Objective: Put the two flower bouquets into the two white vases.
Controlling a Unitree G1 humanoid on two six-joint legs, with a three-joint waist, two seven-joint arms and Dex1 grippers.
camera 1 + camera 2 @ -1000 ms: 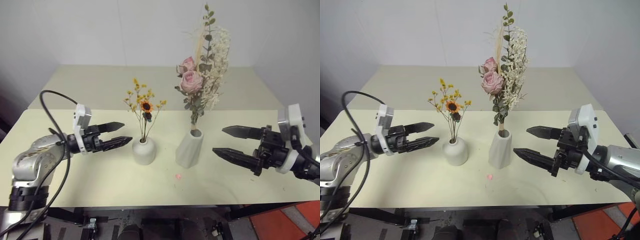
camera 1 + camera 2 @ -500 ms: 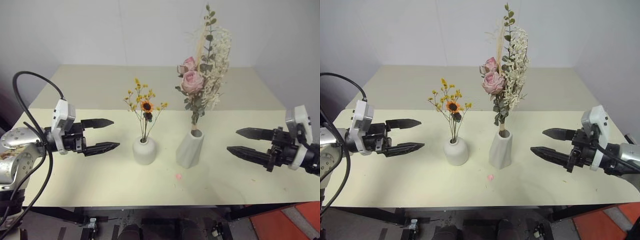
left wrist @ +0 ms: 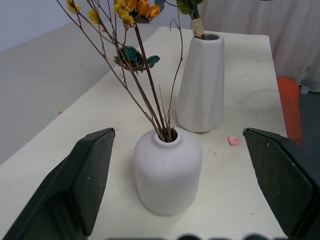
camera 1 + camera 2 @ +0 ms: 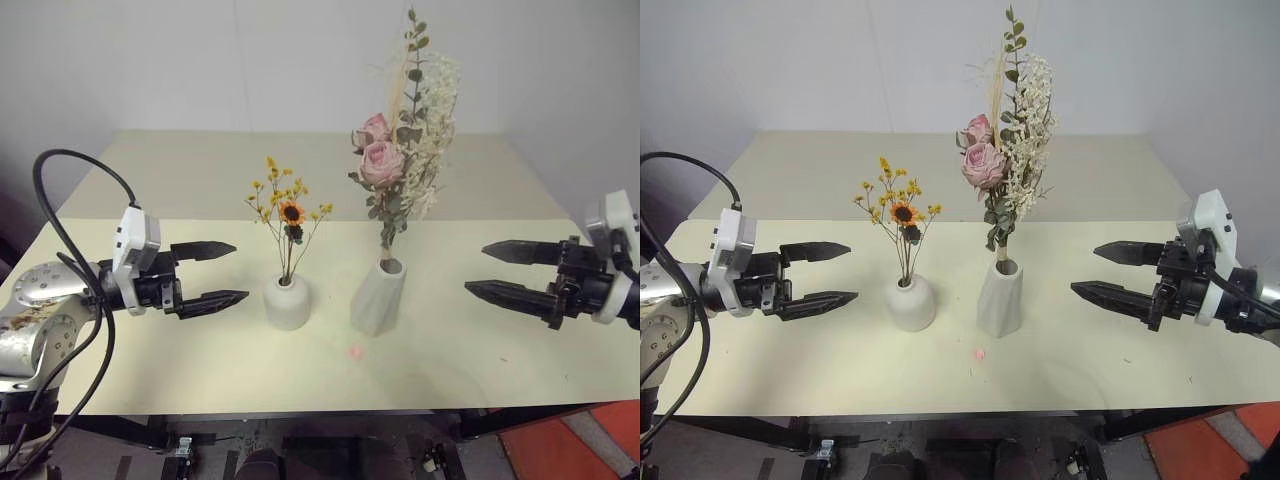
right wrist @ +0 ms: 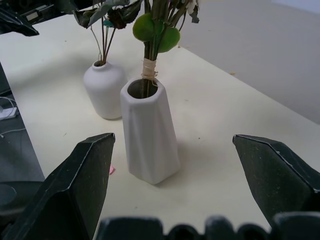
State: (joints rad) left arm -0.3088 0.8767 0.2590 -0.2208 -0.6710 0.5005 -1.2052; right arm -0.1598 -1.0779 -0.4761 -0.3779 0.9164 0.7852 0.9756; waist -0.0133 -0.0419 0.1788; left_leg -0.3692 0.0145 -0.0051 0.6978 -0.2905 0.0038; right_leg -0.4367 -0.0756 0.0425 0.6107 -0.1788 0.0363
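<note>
Your left claw (image 4: 218, 273) and right claw (image 4: 503, 271) hang wide open and empty at the counter's (image 4: 200, 370) left and right sides because both bouquets sit in their vases mid-counter (sunflower bouquet (image 4: 288, 215) in the dome vase (image 4: 287, 303), rose bouquet (image 4: 405, 150) in the faceted vase (image 4: 379, 297)).

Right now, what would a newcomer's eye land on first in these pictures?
The tall bouquet of pink roses and white sprigs stands in the faceted white ceramic vase at the cream table's middle. To its left, a thin yellow-flowered bouquet stands in a rounded white vase. The open left gripper and right gripper flank them.
</note>
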